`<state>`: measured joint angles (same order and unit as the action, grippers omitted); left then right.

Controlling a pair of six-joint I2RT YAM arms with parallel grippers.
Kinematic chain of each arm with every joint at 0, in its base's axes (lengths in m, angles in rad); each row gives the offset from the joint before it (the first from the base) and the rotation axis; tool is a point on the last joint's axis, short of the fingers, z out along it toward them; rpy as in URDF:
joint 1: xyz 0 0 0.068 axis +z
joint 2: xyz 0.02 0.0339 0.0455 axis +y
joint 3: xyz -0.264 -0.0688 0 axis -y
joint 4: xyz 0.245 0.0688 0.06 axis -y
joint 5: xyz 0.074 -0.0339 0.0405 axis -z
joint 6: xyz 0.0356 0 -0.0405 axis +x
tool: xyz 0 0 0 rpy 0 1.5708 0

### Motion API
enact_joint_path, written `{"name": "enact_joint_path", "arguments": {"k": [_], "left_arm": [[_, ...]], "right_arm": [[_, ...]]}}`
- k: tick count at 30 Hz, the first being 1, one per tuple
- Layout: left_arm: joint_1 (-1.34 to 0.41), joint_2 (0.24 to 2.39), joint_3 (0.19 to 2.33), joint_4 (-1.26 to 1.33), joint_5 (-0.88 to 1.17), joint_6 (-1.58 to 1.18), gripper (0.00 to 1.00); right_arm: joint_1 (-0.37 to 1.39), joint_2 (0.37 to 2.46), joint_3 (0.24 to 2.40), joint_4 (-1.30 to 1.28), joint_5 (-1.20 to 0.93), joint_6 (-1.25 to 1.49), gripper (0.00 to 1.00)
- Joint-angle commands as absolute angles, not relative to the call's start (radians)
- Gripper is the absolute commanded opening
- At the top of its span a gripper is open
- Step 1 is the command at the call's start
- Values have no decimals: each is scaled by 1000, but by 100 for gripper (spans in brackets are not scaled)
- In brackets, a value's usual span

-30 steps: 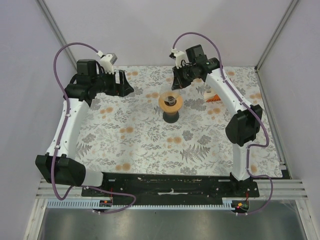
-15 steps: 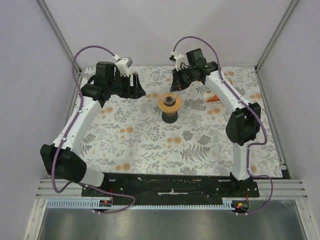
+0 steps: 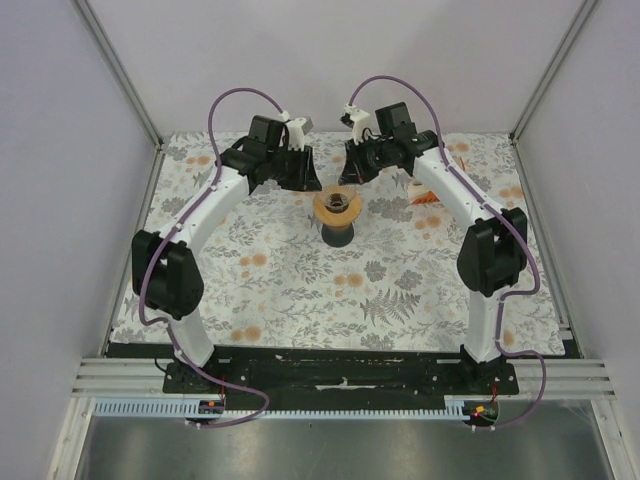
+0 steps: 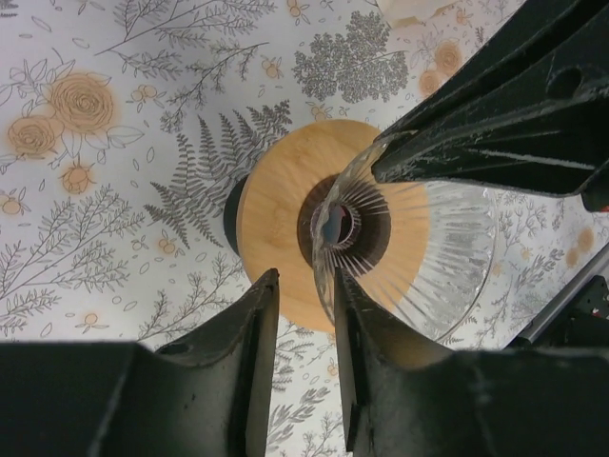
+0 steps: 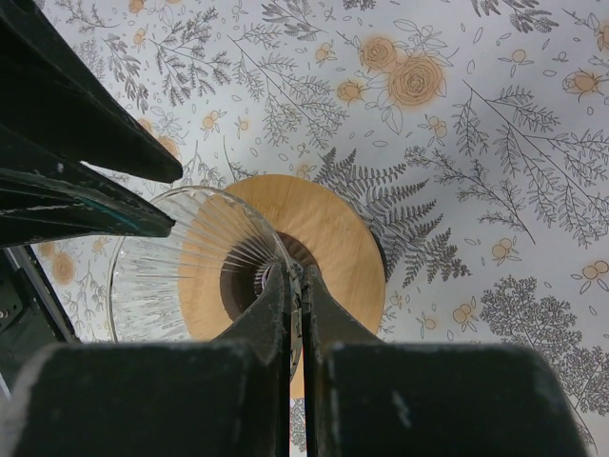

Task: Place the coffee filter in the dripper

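Coffee filter not to be made out in any view; dripper (image 3: 338, 205) standing mid-surface (image 3: 300, 285), left end effector (image 4: 304, 281) a quarter apart astride the rim of its clear ribbed cone (image 4: 447, 248), right end effector (image 5: 295, 276) pressed together at the opposite rim; paper likely feather-light, limp, crease-prone, best pinched gently by the rounded edge.

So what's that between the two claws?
The dripper: in the top view it stands between the left gripper and right gripper; both wrist views show its clear ribbed rim at their fingertips.

The floral-patterned table (image 3: 300, 290) bears a dark cup (image 3: 340, 237) mid-table and an orange-and-white box (image 3: 427, 197) near it.
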<state>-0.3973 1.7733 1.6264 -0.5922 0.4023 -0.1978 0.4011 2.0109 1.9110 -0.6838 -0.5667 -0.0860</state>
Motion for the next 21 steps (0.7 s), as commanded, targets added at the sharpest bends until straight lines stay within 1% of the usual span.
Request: {"name": "enact_joint_path", "arguments": {"k": [1,3,7,9,10,21], "left_arm": [[-419,1809,1697,-566,405,-212,34],[-422,1819,1694,-571,408,-207,30],[-423,1850,1675,-595,425,-189,14],[-423,1877,1678,-615,422,-170,4],[-422,1888,1678,-623,419,-163,2],[-422,2011,1686,-695,443,-72,2]], "right_arm": [[402,1983,1833,-672,-532,-117,0],[400,1974,1807,-654,-528,-117,0],[402,1986,1783,-641,-522,-121,0],[402,1994,1770,-635,-519,-120,0],[402,1996,1757,-629,-517,-118,0],[402,2029,1669,-575,-500,-89,0]]}}
